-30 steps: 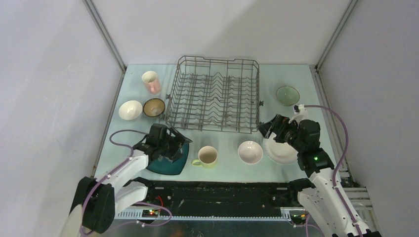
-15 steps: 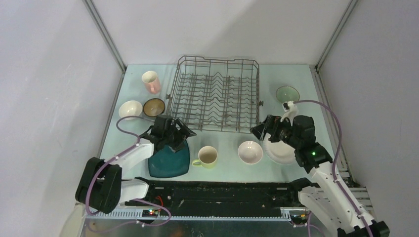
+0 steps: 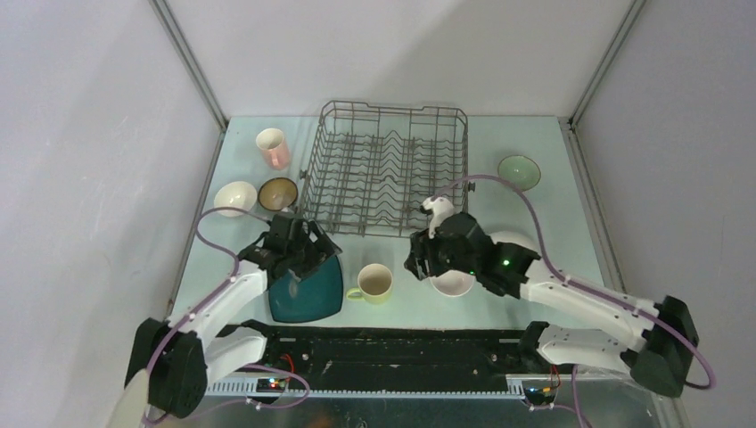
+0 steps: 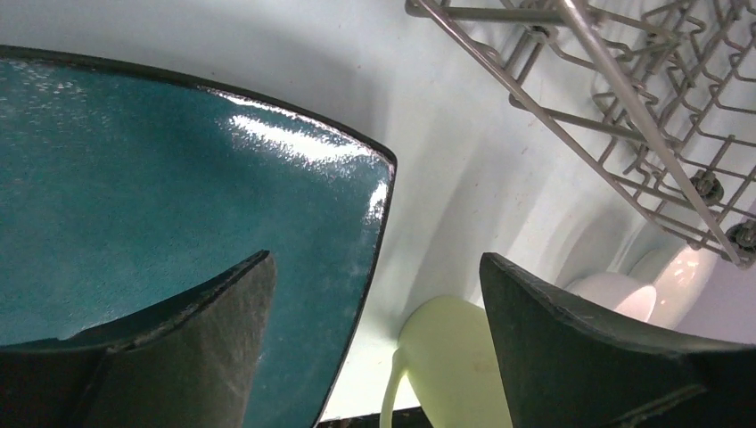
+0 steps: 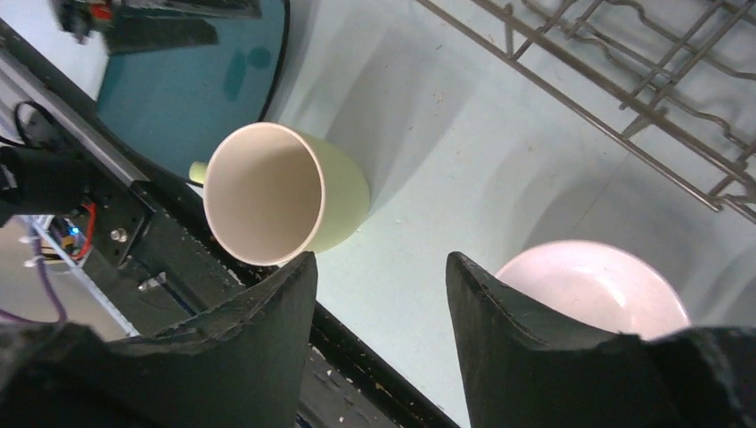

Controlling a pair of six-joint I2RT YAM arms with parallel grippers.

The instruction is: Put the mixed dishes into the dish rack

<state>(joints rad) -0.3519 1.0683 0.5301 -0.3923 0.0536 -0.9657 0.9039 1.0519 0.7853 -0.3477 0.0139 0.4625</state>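
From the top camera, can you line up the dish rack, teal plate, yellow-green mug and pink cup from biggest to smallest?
1. dish rack
2. teal square plate
3. yellow-green mug and pink cup: too alike to rank

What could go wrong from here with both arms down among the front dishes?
The left gripper sits open across an edge of the teal square plate, which lies flat and looks glossy; a pinch may slip or just push it. The right gripper hangs open between the yellow-green mug and a white bowl, both near the table's front edge; a finger could knock either off.
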